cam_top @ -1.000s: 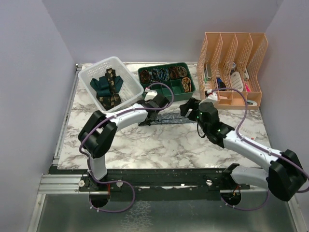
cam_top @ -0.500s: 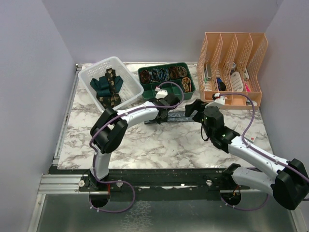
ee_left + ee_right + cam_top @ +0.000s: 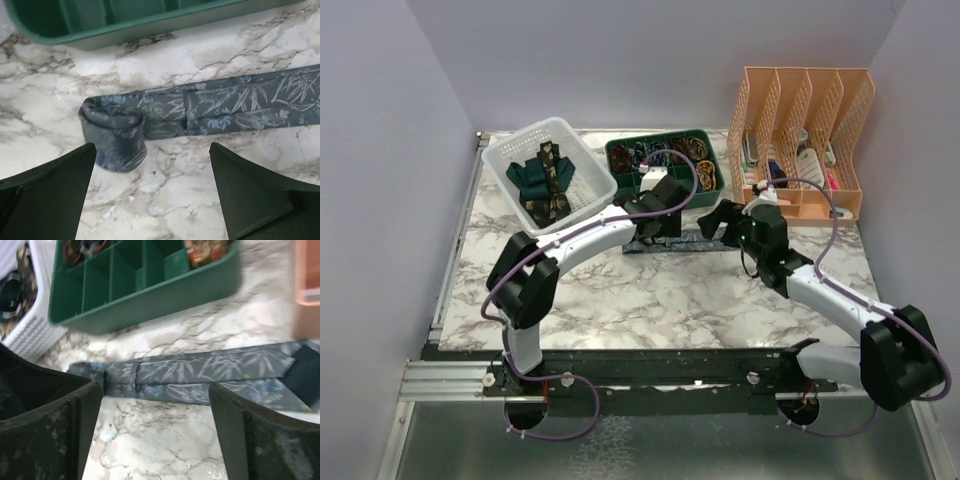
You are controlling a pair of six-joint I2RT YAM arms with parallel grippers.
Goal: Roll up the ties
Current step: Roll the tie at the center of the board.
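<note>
A blue-grey patterned tie lies stretched across the marble in front of the green tray. In the left wrist view its left end is curled into a small loose roll, and the rest runs flat to the right. My left gripper hovers open above that roll, touching nothing. My right gripper is open too, over the flat middle of the tie. A teal tie and a black-brown gold-patterned tie lie in the white basket.
A green compartment tray holding rolled ties stands just behind the tie, close to both grippers. A peach file organizer stands at the back right. The white basket is at the back left.
My left gripper has opened and let go of the tie's rolled end, shifting right and toward the back. My right gripper has opened wider and moved slightly back.
</note>
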